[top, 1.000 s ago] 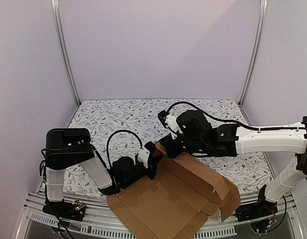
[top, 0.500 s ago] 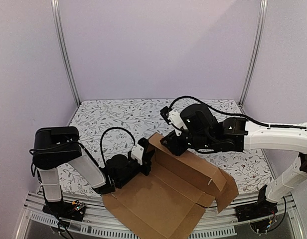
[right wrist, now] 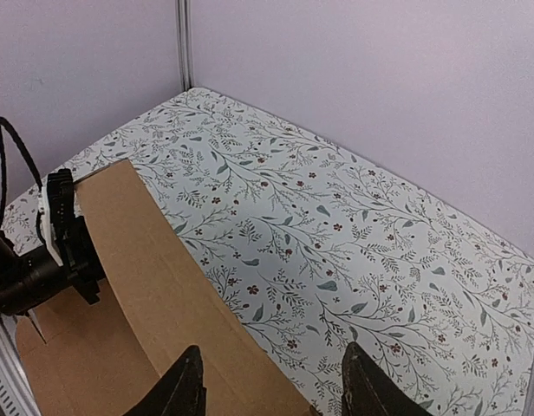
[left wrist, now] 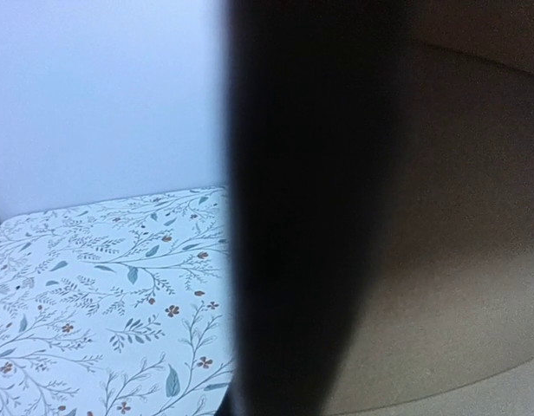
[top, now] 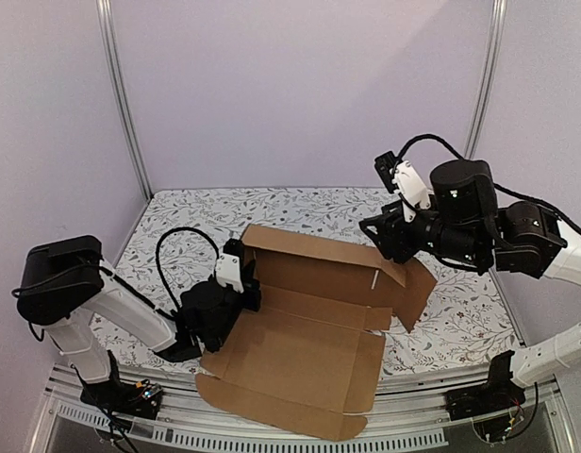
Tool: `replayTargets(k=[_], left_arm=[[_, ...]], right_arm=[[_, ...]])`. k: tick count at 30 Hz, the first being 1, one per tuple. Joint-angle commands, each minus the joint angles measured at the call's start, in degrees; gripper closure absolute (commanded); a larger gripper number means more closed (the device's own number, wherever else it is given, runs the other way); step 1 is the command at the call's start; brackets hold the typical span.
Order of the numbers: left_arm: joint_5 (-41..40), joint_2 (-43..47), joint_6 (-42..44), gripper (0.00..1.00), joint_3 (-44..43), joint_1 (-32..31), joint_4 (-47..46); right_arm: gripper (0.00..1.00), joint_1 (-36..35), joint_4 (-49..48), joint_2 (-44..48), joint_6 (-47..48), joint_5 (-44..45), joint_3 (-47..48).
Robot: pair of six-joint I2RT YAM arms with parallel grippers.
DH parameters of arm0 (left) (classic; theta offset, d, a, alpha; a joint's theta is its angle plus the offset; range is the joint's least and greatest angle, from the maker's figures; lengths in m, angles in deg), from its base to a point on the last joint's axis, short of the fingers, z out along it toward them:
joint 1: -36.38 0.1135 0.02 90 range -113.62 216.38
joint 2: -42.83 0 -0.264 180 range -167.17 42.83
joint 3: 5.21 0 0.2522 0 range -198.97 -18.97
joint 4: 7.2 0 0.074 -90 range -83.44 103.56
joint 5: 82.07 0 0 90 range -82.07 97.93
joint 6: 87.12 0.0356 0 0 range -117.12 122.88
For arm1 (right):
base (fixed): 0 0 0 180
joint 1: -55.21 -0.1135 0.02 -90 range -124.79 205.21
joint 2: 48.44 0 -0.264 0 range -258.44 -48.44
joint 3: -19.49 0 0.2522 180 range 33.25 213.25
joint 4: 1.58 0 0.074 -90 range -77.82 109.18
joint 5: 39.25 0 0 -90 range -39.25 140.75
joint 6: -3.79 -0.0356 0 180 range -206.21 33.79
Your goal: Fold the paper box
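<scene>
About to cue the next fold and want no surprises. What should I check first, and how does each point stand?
1. Left gripper clamped on the paper box at its left end: ok.
2. Right gripper jaws open, empty: ok.
3. Right gripper clear of the paper box: ok.
4. Back wall upright: ok.
5. Right side flap folded in: not ok, splays outward.
6. Whole paper box on table: not ok, front overhangs near edge.

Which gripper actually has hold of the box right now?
The left gripper, pinched shut on the left edge of the paper box. The right gripper hangs open above it, nothing between its fingers.
</scene>
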Motion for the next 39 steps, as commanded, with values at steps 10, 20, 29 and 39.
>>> replayTargets(k=[10, 20, 29, 39], left_arm=[[-7.98, 12.92, -16.82, 1.0, -0.76, 0.79, 33.13], [-8.25, 16.52, -20.81, 1.0, -0.63, 0.79, 40.29], [-8.52, 18.12, -21.93, 1.0, -1.07, 0.78, 43.44], [-7.62, 17.55, -25.12, 1.0, -2.72, 0.79, 46.86]], right_arm=[[1.0, -0.04, 4.12, 5.16, -1.15, 10.51, -7.62], [1.0, 2.2, -2.91, -1.2, -2.23, 2.49, -10.46], [1.0, 3.02, -8.42, -6.42, -5.69, -1.18, -13.76], [1.0, 3.05, -20.12, -10.51, -13.09, -5.69, -16.24]])
